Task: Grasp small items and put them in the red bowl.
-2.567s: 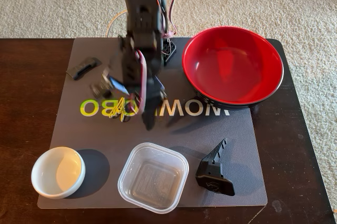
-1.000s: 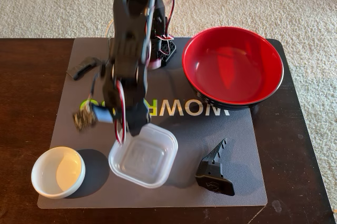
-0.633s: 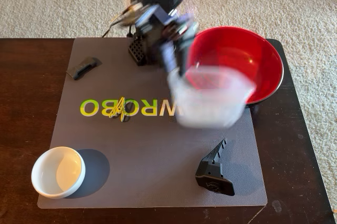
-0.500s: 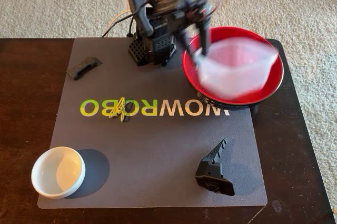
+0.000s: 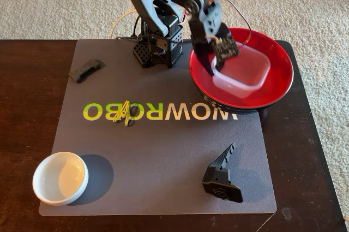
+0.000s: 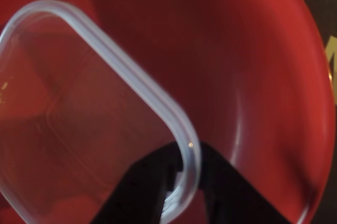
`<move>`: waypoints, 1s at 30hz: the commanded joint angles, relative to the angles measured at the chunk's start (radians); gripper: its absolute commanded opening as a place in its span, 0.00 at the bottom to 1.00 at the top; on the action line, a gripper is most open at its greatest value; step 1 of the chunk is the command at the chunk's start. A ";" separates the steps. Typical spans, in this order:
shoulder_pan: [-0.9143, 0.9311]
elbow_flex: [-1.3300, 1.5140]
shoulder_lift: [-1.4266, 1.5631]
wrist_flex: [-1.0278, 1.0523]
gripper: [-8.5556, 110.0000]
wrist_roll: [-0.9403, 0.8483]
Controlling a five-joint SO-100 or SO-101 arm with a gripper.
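The red bowl (image 5: 275, 46) stands at the mat's back right. Inside it sits the clear square tub (image 5: 245, 71), and my gripper (image 5: 214, 69) is shut on the tub's left rim. In the wrist view the tub (image 6: 79, 129) fills the left side over the red bowl (image 6: 253, 76). There, its rim runs between the black fingers (image 6: 131, 195) of my gripper (image 6: 184, 192). The small white bowl (image 5: 60, 178), black toothed wedge (image 5: 222, 177), yellow clip (image 5: 122, 113) and flat black piece (image 5: 86, 70) lie on the mat.
A grey mat (image 5: 163, 150) with WOWROBO lettering covers the dark wooden table (image 5: 27, 106). The arm's base (image 5: 158, 46) stands at the mat's back edge, just left of the red bowl. Carpet surrounds the table.
My gripper closed on the clear tub at the front of the mat, lifted it, swung it right and back, and lowered it into the red bowl.
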 commanded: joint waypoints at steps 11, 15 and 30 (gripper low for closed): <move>0.002 -0.044 0.261 0.077 0.35 -0.072; 0.046 -0.091 0.281 0.124 0.43 -0.083; 0.624 -0.624 -0.462 -0.144 0.45 -0.181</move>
